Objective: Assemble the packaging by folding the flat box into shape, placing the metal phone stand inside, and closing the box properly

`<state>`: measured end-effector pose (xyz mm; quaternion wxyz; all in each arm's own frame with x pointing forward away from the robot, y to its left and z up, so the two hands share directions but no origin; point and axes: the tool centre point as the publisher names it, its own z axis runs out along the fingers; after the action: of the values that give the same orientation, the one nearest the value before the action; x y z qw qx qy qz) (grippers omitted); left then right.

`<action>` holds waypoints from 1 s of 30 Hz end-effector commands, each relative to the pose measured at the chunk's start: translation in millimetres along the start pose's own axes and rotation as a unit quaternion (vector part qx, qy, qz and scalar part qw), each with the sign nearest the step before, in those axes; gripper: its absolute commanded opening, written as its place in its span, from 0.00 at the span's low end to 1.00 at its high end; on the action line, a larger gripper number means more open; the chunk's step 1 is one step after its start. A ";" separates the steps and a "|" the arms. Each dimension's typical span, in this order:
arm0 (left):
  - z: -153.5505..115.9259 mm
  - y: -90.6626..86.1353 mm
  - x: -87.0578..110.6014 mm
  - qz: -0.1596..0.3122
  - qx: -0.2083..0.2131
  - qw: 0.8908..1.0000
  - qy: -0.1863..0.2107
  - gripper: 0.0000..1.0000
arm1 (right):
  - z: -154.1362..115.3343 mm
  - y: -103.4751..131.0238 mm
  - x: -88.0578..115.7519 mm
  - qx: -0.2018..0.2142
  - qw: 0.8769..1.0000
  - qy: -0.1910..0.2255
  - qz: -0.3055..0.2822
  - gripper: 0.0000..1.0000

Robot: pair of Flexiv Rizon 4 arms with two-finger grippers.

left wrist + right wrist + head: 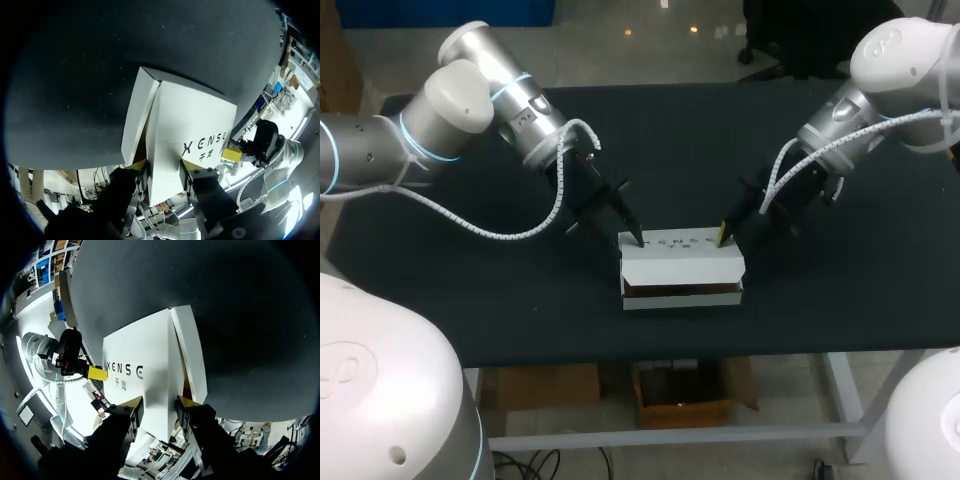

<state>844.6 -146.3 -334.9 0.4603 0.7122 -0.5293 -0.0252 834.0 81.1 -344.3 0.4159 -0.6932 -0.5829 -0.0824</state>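
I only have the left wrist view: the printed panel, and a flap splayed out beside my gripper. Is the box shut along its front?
Observer: No. In the head view the box shows a brown gap running along its front, between the white upper panel and the base.
Operator: And the right end?
Observer: The right wrist view shows a side flap standing off the printed panel there too, with brown showing between them beside the right gripper.
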 end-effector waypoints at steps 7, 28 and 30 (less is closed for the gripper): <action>-0.3 2.9 -0.9 0.002 0.020 1.000 -0.010 0.45 | 1.2 1.6 -2.1 0.003 1.000 -0.003 -0.004 0.41; -7.0 5.0 -4.4 0.009 0.058 0.998 -0.015 0.47 | 3.7 11.4 -4.8 0.007 1.000 -0.015 -0.009 0.44; -9.0 5.9 -5.4 0.011 0.064 0.998 -0.012 0.47 | 3.9 13.0 -4.4 0.009 1.000 -0.016 -0.010 0.45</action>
<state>850.0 -140.7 -333.0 0.4133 0.7294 -0.5451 -0.0037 837.9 79.5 -354.0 0.4077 -0.6879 -0.5957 -0.0754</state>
